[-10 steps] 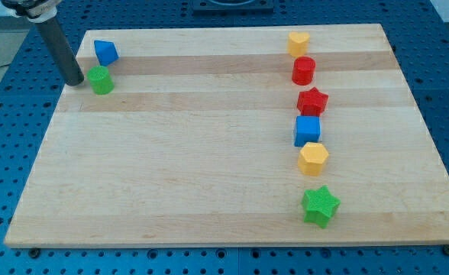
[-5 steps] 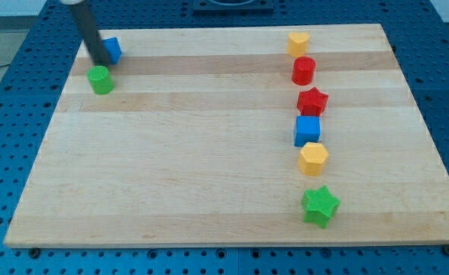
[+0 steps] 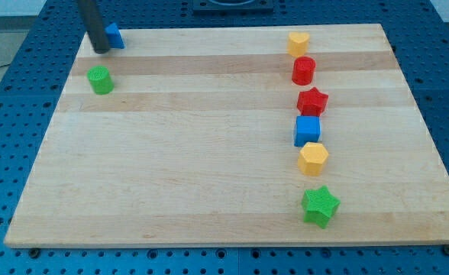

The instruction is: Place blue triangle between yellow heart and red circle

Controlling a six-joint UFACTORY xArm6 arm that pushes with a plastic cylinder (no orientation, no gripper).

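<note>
The blue triangle [image 3: 114,36] lies at the board's top left corner, partly hidden behind my rod. My tip [image 3: 101,50] rests against the triangle's left side. The yellow heart [image 3: 298,43] sits at the top right, and the red circle [image 3: 304,70] lies just below it, almost touching. The triangle is far to the left of both.
A green cylinder [image 3: 99,79] lies just below my tip. Below the red circle runs a column: red star [image 3: 312,101], blue cube [image 3: 307,131], yellow hexagon [image 3: 313,158], green star [image 3: 320,206]. The wooden board [image 3: 186,168] ends close above the triangle.
My tip moved up and right from beside the green cylinder to the blue triangle. The triangle shifted up and slightly right, toward the board's top edge.
</note>
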